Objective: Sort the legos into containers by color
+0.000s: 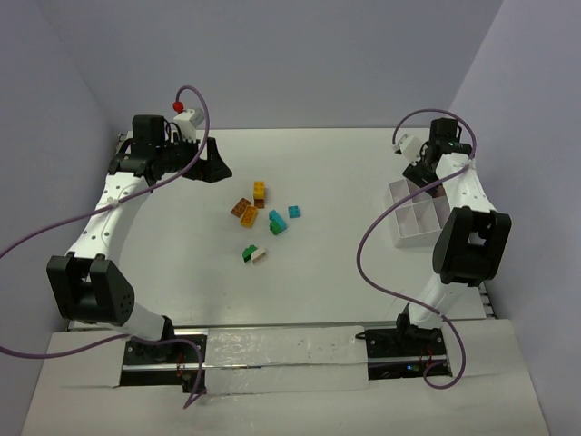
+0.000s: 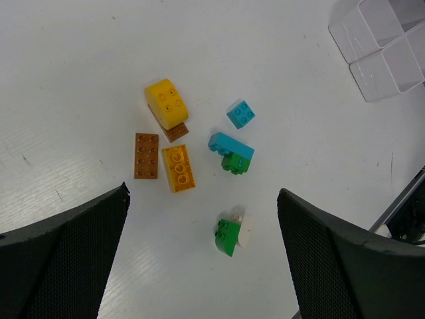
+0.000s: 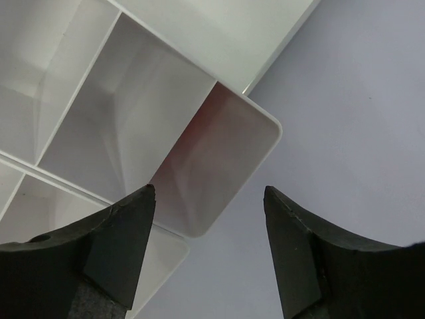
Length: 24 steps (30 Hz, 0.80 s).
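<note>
From the top view, the legos (image 1: pixel 250 215) lie loose in a small cluster near the middle of the white tabletop (image 1: pixel 327 282). The white tray (image 1: pixel 410 225) sits well apart from them at the right, partly behind the right arm. The left tool (image 1: pixel 203 170) is a little left of centre, clear of the bricks. The right tool (image 1: pixel 420 171) hangs over the tray's far edge.

In the left wrist view, the left tool's two black fingers (image 2: pixel 73 256) stand wide apart with nothing between them, above the cluster.
- A yellow brick (image 2: pixel 167 103) lies farthest from the camera, resting on a small brown piece (image 2: pixel 176 132).
- A brown plate (image 2: pixel 146 155) and an orange brick (image 2: pixel 178 167) lie side by side, just touching.
- To their right, a small teal brick (image 2: pixel 240 113) sits alone.
- A long teal brick (image 2: pixel 230 143) lies across a green brick (image 2: pixel 236 163).
- Nearest the fingers, a green piece (image 2: pixel 226 236) touches a white piece (image 2: pixel 245 229).
- A corner of the tray shows at the upper right, and the compartments in sight hold nothing.

In the right wrist view, the right tool is also wide, its dark fingers (image 3: pixel 123 229) spread with nothing gripped. It is above a corner compartment of the tray, right at the rounded outer corner. No brick can be seen in that compartment or in its neighbours. A faint reddish tint lies on one inner wall, and its source cannot be told.
</note>
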Tool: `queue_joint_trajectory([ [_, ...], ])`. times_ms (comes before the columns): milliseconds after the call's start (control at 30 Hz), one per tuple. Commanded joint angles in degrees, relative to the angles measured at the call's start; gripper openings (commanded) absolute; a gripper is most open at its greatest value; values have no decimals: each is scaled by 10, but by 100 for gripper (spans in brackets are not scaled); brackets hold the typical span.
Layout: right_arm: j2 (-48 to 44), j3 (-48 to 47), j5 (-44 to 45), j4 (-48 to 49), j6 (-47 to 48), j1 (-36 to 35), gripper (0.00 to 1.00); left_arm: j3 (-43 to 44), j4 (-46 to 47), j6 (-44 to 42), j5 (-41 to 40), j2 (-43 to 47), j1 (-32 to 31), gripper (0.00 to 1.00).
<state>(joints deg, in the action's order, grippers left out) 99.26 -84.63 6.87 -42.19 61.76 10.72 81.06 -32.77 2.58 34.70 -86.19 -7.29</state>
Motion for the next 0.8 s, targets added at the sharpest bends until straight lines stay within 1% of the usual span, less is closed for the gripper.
queue_joint_trajectory([
  [0, -4, 1, 8, 22, 5, 1, 76, 22, 17, 5, 9, -2, 1, 99],
  [100, -8, -1, 3, 19, 2, 0, 78, 23, 17, 6, 10, -3, 1, 99],
  [300, -35, -11, -18, 1, -21, -14, 87, 15, 22, 2, 11, 3, 1, 99],
  [400, -42, -45, -45, -25, -45, -20, 93, 15, 18, -1, 17, 5, 0, 99],
  [467, -45, -86, -67, -53, -75, -29, 100, 14, 16, -4, 13, 8, 1, 99],
  [600, -55, -112, -109, -79, -107, -46, 100, 7, 14, -9, -2, 15, 1, 99],
  [767, -87, -100, -157, -88, -178, -91, 100, -22, 10, -20, -37, 25, 0, 99],
])
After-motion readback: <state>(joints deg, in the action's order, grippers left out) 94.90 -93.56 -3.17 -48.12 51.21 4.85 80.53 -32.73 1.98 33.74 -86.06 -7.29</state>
